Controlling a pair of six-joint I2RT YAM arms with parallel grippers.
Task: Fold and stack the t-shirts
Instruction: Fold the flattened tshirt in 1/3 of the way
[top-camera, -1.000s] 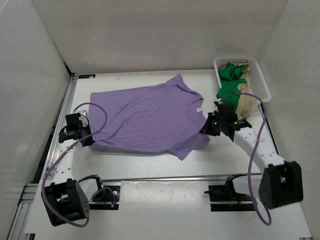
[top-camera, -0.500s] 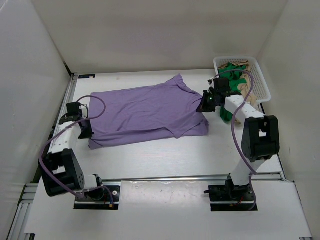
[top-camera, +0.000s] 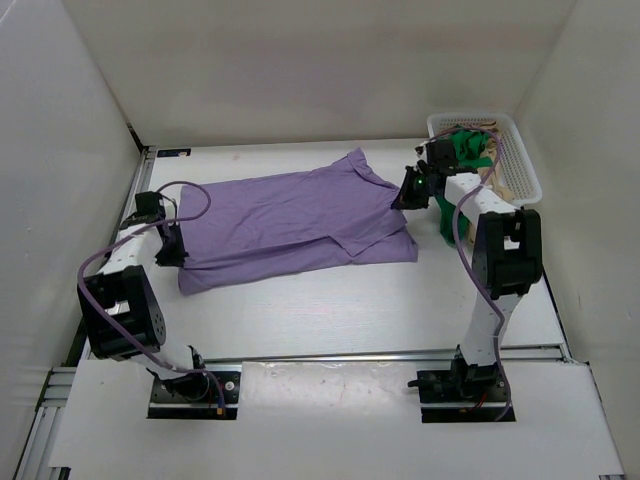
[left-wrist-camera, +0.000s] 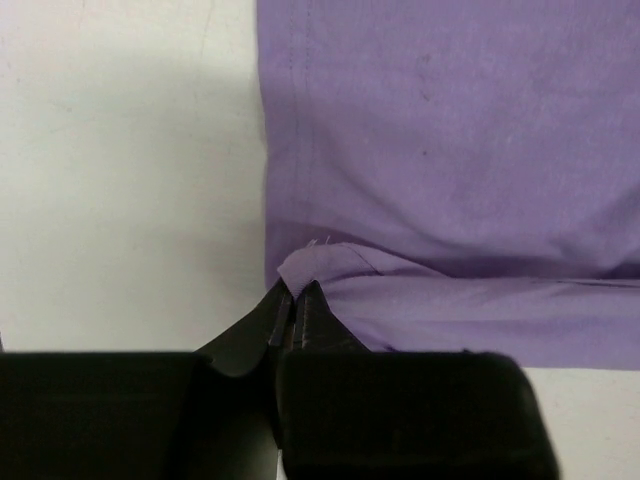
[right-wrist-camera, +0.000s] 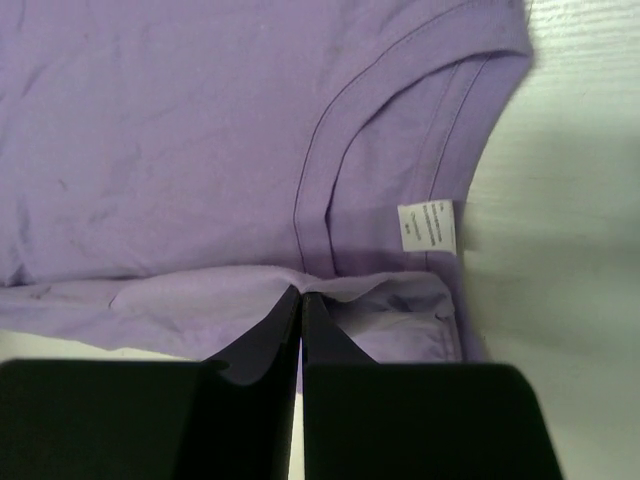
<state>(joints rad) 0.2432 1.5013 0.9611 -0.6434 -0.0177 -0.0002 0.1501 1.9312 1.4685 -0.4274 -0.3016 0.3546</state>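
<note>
A lavender t-shirt (top-camera: 290, 215) lies across the middle of the table, its near part doubled over onto itself. My left gripper (top-camera: 176, 256) is shut on its folded hem corner at the left end, and the pinched lavender cloth (left-wrist-camera: 320, 265) shows right at the tips (left-wrist-camera: 293, 296). My right gripper (top-camera: 403, 197) is shut on a fold of the same shirt by the collar. In the right wrist view the tips (right-wrist-camera: 301, 298) pinch the lavender cloth just below the neck label (right-wrist-camera: 428, 228). A green t-shirt (top-camera: 466, 147) and a tan t-shirt (top-camera: 498, 186) sit in the basket.
The white mesh basket (top-camera: 523, 150) stands at the far right corner, with green cloth hanging over its near side beside the right arm. White walls enclose the table on three sides. A metal rail (top-camera: 350, 353) runs along the near edge by the arm bases.
Both arms have moved away from their bases, carrying the shirt's near edge toward the far side. The shirt is now folded over and narrower front to back.
</note>
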